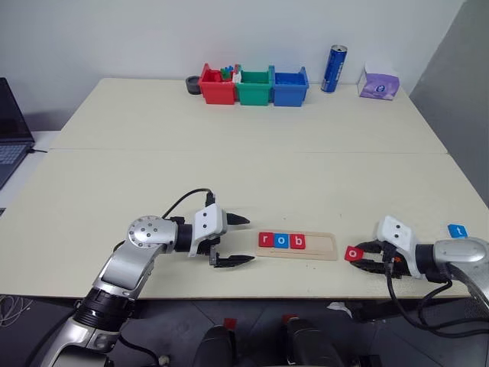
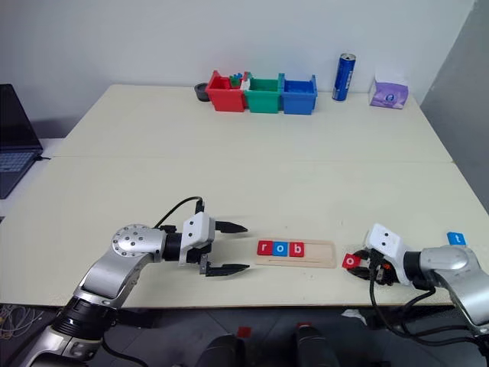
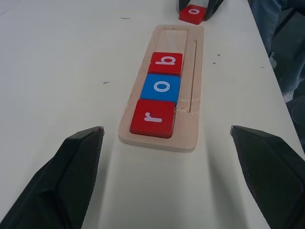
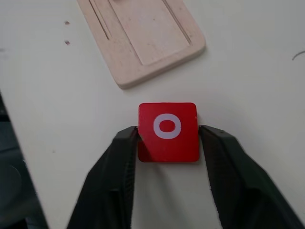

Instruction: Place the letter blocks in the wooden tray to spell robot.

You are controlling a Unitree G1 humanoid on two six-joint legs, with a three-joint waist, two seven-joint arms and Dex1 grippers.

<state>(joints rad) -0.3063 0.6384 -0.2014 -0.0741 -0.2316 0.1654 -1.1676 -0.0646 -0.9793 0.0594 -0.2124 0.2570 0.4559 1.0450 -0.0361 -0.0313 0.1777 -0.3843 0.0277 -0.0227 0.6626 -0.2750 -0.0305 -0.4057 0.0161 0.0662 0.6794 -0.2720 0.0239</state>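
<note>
Because the word is being built from one end of the wooden tray [image 1: 317, 245], you already have the red r [image 1: 265, 240], the blue o [image 1: 281, 241] and the red b [image 1: 298, 241] sitting side by side in its left three places, touching one another, with the right-hand stretch of the tray bare for the two letters that remain.

Your right gripper [image 4: 167, 136] has its two fingers pressed against opposite sides of the red o [image 4: 167, 131], which looks like a grip rather than a near miss; the tile sits low over the table [image 1: 229, 160], just off the tray's right end, near the front edge. I judge it is held there to be carried the short way into the fourth place.

Your left gripper [image 1: 238, 240] stands wide apart and holds nothing, waiting just off the tray's left end and pointing along it, probably parked clear of the work.

The blue t [image 1: 457, 230] lies at the table's right edge, beyond the right arm, within reach for the last place.

The table is pale and plain. Along its far edge stand a red bin [image 1: 216, 87], a green bin [image 1: 254, 89] and a blue bin [image 1: 290, 88] in a row, then a blue can [image 1: 334, 69] and a purple tissue pack [image 1: 379, 82] toward the far right corner. A laptop [image 1: 11, 126] sits off the left edge, before a white wall.
</note>
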